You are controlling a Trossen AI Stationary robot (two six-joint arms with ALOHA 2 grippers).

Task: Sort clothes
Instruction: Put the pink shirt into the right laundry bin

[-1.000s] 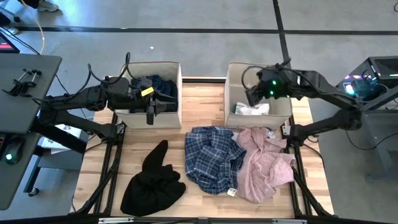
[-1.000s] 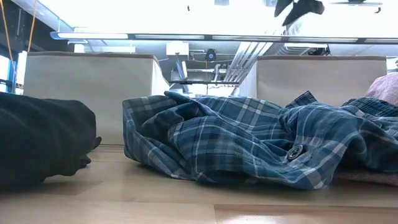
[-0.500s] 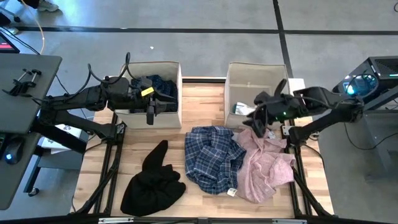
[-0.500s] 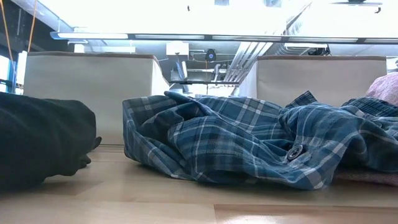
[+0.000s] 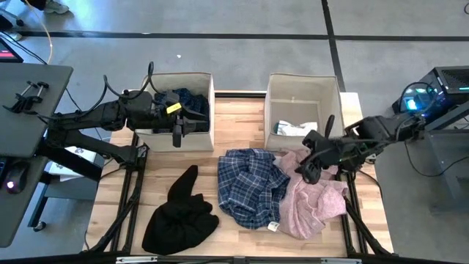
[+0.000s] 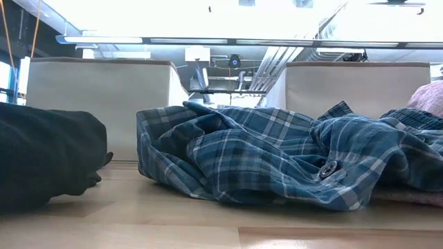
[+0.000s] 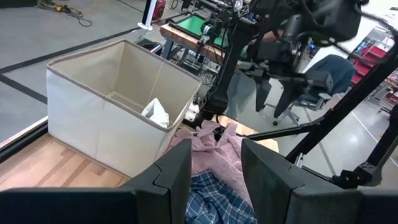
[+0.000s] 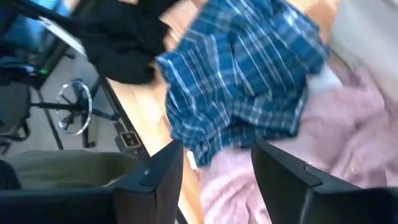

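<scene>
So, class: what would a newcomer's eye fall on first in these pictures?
Probably the blue-white plaid shirt heaped mid-table, touching the pale pink shirt beside it. The right gripper, open, hangs over the pink shirt's edge. The black garment lies apart, nearer the left arm's side.

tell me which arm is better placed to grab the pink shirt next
Right. The right gripper hangs open right over the pale pink shirt, while the left gripper sits by the left bin, far from it.

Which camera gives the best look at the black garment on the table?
The high view: the whole black garment lies unobstructed on the table's front left. The low view shows only its edge, the right wrist view a blurred corner, and the left wrist view nothing.
</scene>
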